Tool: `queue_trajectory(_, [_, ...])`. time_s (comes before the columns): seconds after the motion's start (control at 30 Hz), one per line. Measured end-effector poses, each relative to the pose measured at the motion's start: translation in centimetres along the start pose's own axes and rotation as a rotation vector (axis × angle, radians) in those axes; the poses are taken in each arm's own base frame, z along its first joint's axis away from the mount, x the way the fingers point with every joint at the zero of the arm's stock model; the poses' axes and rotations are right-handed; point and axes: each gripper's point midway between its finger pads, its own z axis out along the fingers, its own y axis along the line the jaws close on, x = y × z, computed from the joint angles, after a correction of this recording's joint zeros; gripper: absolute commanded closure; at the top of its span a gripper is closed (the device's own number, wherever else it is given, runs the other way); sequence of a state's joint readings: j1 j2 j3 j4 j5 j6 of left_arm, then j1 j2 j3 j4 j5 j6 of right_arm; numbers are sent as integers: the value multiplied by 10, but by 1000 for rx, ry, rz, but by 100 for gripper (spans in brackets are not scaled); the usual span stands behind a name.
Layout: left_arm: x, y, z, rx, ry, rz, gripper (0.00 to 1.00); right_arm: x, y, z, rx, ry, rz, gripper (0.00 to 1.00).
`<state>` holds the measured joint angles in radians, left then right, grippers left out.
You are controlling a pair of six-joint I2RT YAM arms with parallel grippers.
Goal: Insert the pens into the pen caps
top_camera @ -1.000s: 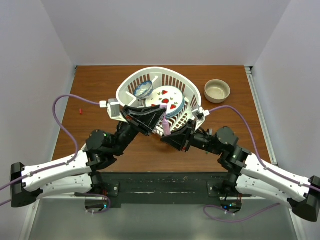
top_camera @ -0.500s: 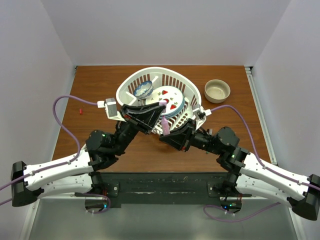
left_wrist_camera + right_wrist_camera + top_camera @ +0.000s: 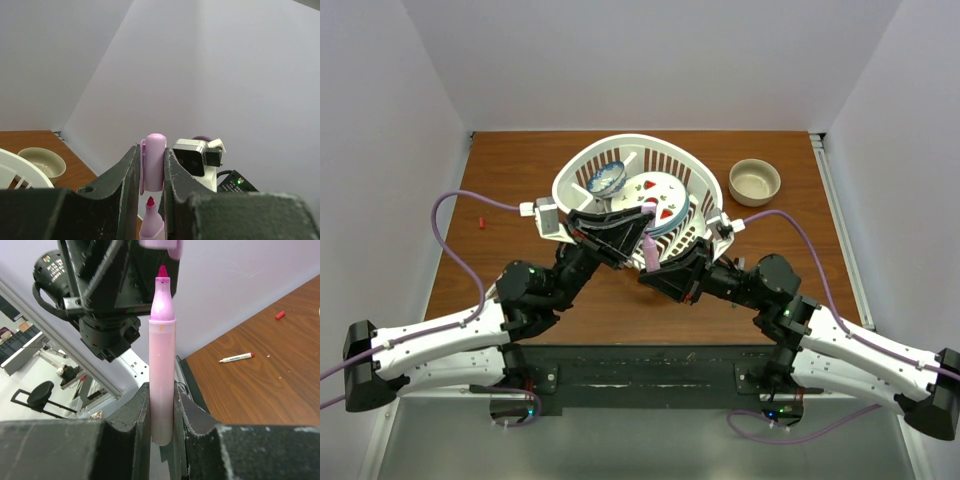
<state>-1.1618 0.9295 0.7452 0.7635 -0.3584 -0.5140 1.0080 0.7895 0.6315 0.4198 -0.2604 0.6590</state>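
Lilac-pink pen point(image 3: 161, 365) stands upright, red tip up, pinched in the right hand point(image 3: 161, 407). Just above its tip, not touching, the left hand point(image 3: 151, 167) pinches the matching cap point(image 3: 153, 160). They meet above the wooden surface point(image 3: 520, 160), before a white basket point(image 3: 638, 139). A white pen point(image 3: 236, 358) and a red cap point(image 3: 280, 315) lie on the surface.

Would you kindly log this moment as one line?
left gripper: shut on pink cap | right gripper: shut on pink pen | pen tip just short of cap, not inserted
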Motion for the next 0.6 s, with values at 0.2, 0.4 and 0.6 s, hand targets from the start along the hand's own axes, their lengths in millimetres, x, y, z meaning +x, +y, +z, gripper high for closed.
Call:
queue_trajectory(0.2, [8,3,-5,9,9,-24,100,-7,2,1,0,-21,-4,100])
queue_trajectory(0.4, [10,0,-9,39,1,-61,100,-13,2,0,15,-49,-5,100])
queue_trajectory(0.6, [15,-1,-19,76,-16,-140,100,-10,2,2,20,-42,-2,100])
